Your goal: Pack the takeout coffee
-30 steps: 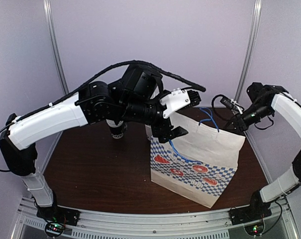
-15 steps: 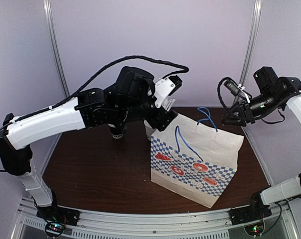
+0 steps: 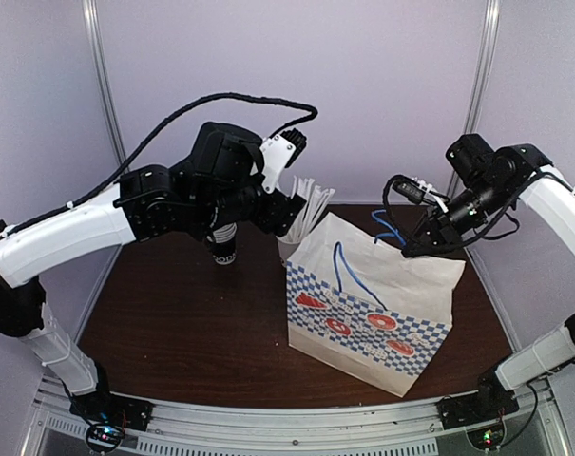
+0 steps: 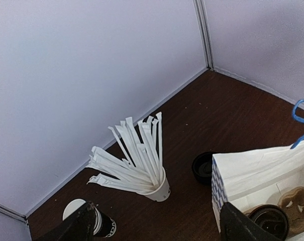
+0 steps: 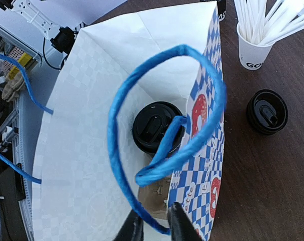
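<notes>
The left gripper (image 4: 159,226) has drawn back from the paper bag (image 5: 86,150), jaws wide apart. The coffee cup (image 5: 153,128) stands inside the bag. The right gripper (image 5: 156,228) narrows around its blue handle (image 5: 115,115), perhaps pinching it.

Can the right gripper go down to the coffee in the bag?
Probably not cleanly: the bag is open, but its blue handle loops across above the coffee, under the right gripper.
</notes>
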You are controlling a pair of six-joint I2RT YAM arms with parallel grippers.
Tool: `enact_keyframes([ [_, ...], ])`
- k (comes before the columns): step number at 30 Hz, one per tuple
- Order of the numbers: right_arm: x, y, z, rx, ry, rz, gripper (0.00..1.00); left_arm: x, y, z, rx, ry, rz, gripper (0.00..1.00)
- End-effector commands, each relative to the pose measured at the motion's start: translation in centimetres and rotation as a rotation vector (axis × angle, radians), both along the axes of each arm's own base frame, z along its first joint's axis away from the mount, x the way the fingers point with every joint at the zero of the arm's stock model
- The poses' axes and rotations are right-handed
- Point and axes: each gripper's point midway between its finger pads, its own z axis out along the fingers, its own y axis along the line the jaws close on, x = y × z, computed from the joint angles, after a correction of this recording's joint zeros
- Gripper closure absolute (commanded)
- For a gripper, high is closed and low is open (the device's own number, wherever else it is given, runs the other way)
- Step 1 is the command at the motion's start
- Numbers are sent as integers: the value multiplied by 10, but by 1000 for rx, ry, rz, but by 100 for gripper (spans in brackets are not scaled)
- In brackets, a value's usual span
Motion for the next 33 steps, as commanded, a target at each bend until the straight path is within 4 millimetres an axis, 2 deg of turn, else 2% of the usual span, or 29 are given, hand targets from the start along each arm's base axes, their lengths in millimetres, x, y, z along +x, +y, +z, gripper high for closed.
enact_keyframes([
  [1,1,1,7,-36,-65,10,92,0,18,11,-21,-21,49,14],
  [4,2,2,8,-44,-80,19,100,0,23,9,0,-27,57,14],
  [8,-8,10,21,-5,-104,59,100,-1,31,11,10,-52,70,14],
  [11,-25,20,30,21,-125,134,100,0,39,13,15,-75,89,14],
  [19,-75,47,40,65,-120,370,100,1,58,15,36,-114,131,14],
  [27,-131,64,34,55,-80,623,100,4,78,8,48,-125,182,13],
  [33,-150,70,29,44,-41,711,100,7,83,3,56,-124,198,13],
])
